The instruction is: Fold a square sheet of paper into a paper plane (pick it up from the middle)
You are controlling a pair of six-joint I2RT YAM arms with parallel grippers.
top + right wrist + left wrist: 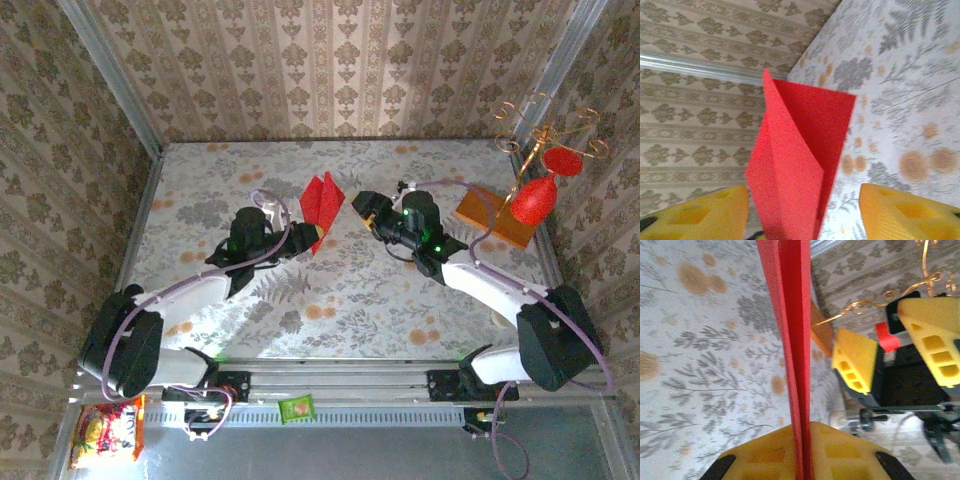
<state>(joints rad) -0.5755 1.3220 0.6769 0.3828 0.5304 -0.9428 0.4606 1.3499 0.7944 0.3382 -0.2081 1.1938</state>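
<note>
The square sheet of paper (322, 200) is bright red and folded into a creased, pointed shape that stands up off the table at mid-table. My left gripper (311, 236) is shut on its lower edge. In the left wrist view the paper (787, 315) rises edge-on from between the yellow pads of my left gripper (805, 432). My right gripper (362, 208) is just right of the paper and open. In the right wrist view the folded paper (795, 160) stands between the spread fingers of my right gripper (802, 214), apart from both of them.
An orange-brown wooden board (493, 217) lies at the right rear, with a red goblet ornament (533, 200) and a gold wire stand (548, 135) by it. Patterned walls close in the table (330, 300). A snack bag (105, 430) and a green packet (297, 408) lie below the front rail.
</note>
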